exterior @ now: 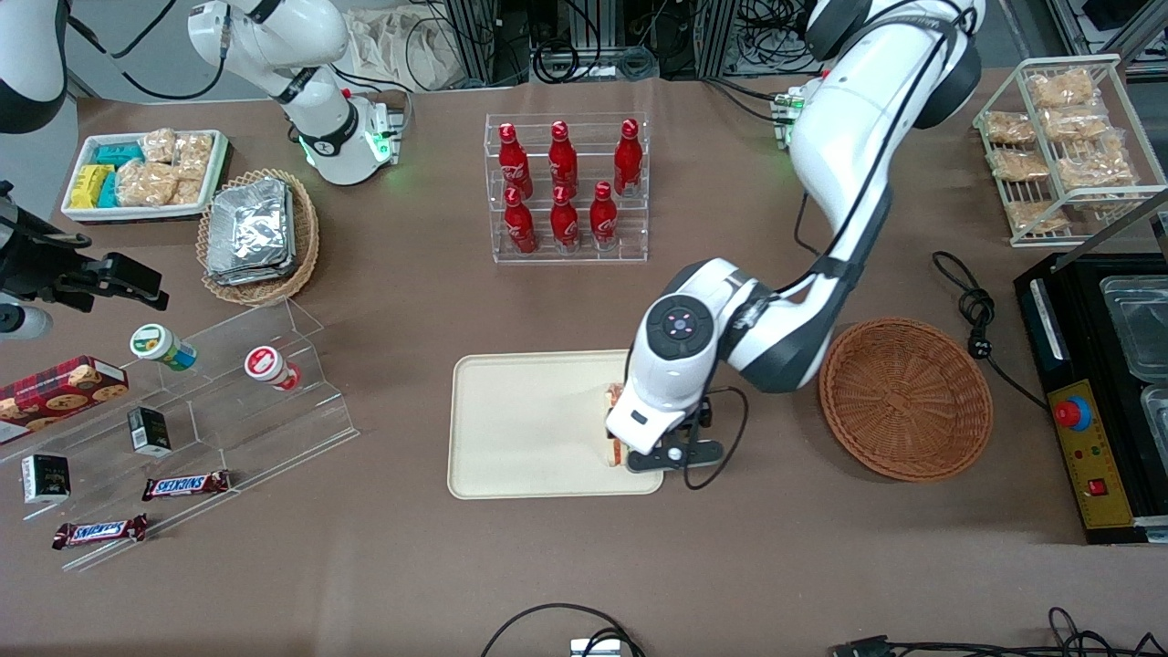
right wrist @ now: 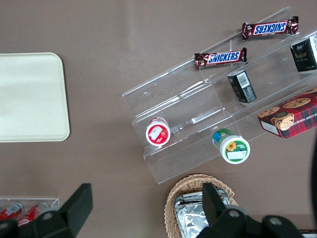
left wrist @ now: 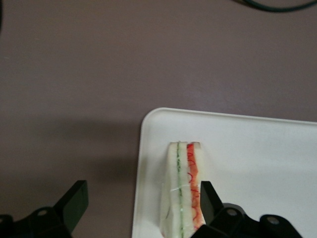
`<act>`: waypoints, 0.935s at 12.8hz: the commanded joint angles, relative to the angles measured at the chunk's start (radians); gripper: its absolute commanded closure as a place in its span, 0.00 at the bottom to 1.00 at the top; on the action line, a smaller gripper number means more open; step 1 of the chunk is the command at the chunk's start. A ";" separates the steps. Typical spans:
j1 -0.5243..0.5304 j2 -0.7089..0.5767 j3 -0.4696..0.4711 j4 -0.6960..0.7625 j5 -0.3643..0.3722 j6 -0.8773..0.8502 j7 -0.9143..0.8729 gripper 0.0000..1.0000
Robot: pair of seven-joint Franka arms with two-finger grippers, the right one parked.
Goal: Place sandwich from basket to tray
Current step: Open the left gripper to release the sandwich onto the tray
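Observation:
The sandwich (left wrist: pixel 183 191), a white wedge with green and red-orange filling lines, lies on the cream tray (left wrist: pixel 247 158) close to its rim at the working arm's end. My left gripper (left wrist: pixel 141 206) is open and well above it. One finger (left wrist: pixel 210 201) is above the sandwich's red side, and the other (left wrist: pixel 74 201) is well apart over the bare table. In the front view the gripper (exterior: pixel 639 443) covers most of the sandwich (exterior: pixel 615 396) on the tray (exterior: pixel 529 424). The reddish-brown basket (exterior: pixel 905 398) stands empty beside the tray.
A rack of red bottles (exterior: pixel 566 187) stands farther from the front camera than the tray. A clear stepped shelf with snacks (exterior: pixel 182 420) and a tan basket of foil packets (exterior: pixel 255 233) lie toward the parked arm's end. A black appliance (exterior: pixel 1104 392) lies toward the working arm's end.

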 commanded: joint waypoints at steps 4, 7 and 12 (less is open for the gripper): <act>0.134 -0.202 0.001 -0.022 -0.014 -0.211 -0.039 0.00; 0.219 -0.276 -0.002 -0.028 -0.041 -0.311 0.060 0.00; 0.340 -0.400 0.000 -0.104 -0.126 -0.383 0.229 0.00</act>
